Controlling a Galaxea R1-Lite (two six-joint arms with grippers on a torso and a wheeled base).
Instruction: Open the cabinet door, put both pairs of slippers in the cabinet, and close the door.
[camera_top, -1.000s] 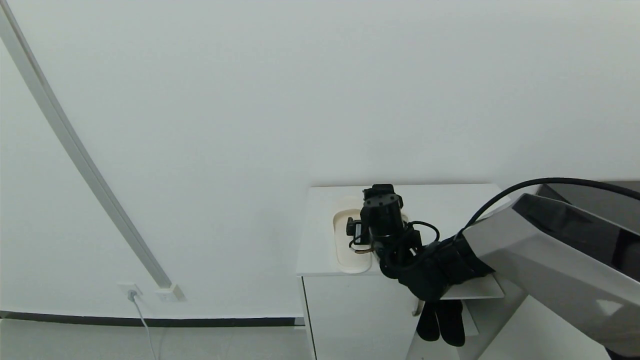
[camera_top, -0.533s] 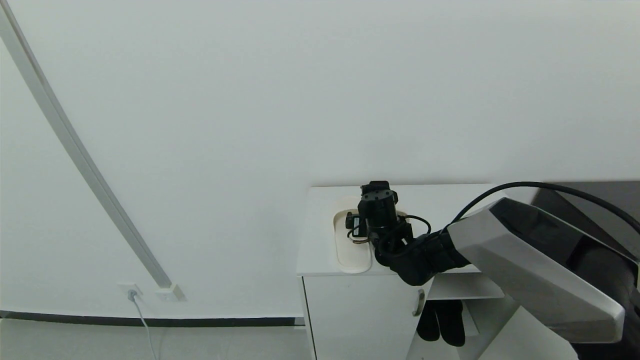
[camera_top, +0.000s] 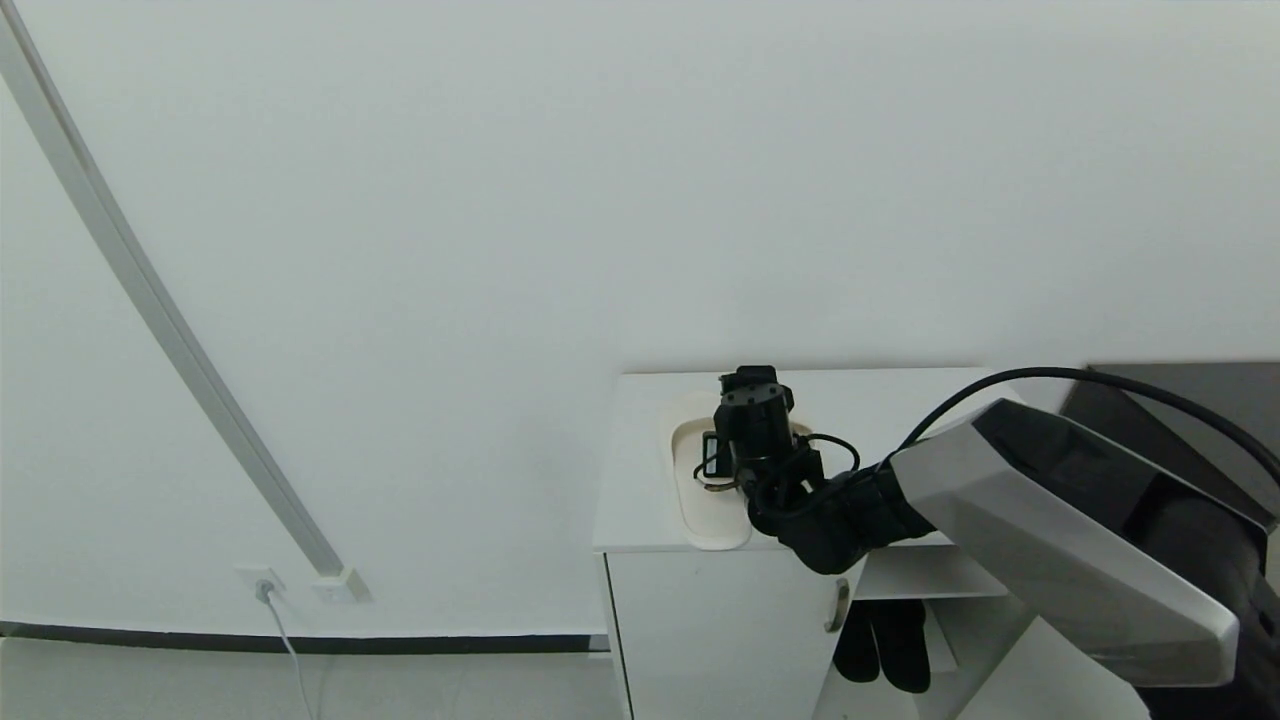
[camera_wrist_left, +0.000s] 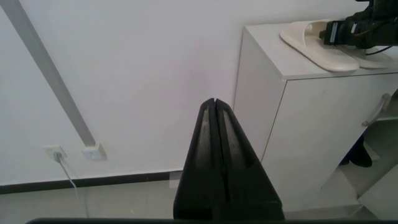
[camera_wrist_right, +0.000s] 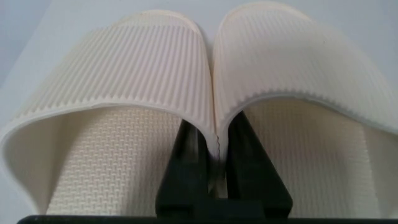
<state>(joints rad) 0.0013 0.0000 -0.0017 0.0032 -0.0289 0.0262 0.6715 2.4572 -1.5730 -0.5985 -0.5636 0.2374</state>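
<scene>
Cream ribbed foam with dimpled insoles: the cream slippers (camera_wrist_right: 124, 81) lie side by side and touching on top of the white cabinet (camera_top: 700, 620), toward its 9 o'clock side. The right gripper (camera_wrist_right: 214, 142) has one finger inside each slipper and pinches the two adjoining strap walls. The black slippers (camera_top: 885, 645) stand inside the cabinet, at 5 o'clock from the cream pair. The left gripper (camera_wrist_left: 215, 106), fingers pressed together and holding nothing, hangs off the cabinet's 9 o'clock side.

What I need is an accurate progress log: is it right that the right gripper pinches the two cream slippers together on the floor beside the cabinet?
Not quite. The right gripper pinches the two cream slippers together on top of the cabinet, not on the floor beside it, as the head view shows.
</scene>
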